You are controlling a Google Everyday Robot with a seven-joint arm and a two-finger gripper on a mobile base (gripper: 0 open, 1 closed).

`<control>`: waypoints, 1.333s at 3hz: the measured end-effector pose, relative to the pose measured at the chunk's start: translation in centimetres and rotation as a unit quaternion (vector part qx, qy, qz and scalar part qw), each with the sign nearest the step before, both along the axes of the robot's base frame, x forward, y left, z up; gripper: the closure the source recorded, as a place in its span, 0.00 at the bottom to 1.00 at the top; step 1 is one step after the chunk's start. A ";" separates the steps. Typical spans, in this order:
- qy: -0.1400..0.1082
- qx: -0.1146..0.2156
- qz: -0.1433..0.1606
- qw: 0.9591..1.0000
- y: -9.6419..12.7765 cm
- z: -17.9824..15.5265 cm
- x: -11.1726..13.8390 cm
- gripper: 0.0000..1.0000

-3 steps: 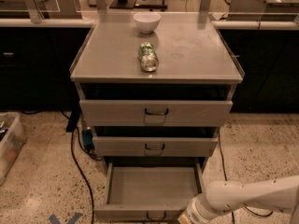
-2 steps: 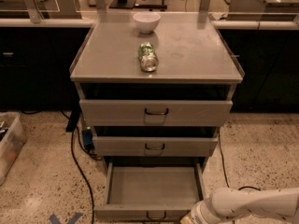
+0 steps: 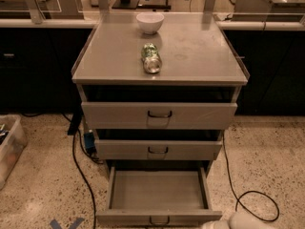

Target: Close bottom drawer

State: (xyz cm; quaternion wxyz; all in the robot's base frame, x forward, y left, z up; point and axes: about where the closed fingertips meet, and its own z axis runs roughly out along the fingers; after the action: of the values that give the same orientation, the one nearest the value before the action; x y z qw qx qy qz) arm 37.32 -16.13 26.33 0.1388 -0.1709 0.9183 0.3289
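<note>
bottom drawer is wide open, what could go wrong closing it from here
1. The hand sits low at the bottom drawer's right front corner, not at its handle; pushing off-centre may skew and jam it.
2. A black cable loops on the floor beside the arm and might snag.
3. A hard shove could jolt the cabinet and roll the can lying on its side on top.

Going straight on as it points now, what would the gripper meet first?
Probably the front right corner of the bottom drawer: the gripper sits at the picture's bottom edge, just in front of that corner, seemingly pointing left. Depth is unclear.
</note>
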 end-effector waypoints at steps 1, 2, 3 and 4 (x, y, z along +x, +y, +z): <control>0.003 0.020 -0.032 0.999 -1.5 -1.6 -0.5 1.00; 0.002 0.017 -0.013 1.000 0.2 -4.6 3.2 1.00; -0.001 0.013 -0.005 1.000 0.7 -5.4 4.1 1.00; 0.000 0.013 -0.006 1.000 0.7 -5.5 4.2 1.00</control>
State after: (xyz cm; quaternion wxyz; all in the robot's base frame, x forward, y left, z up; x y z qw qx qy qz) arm 41.47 -15.38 20.85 0.1432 -0.1641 0.9149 0.3399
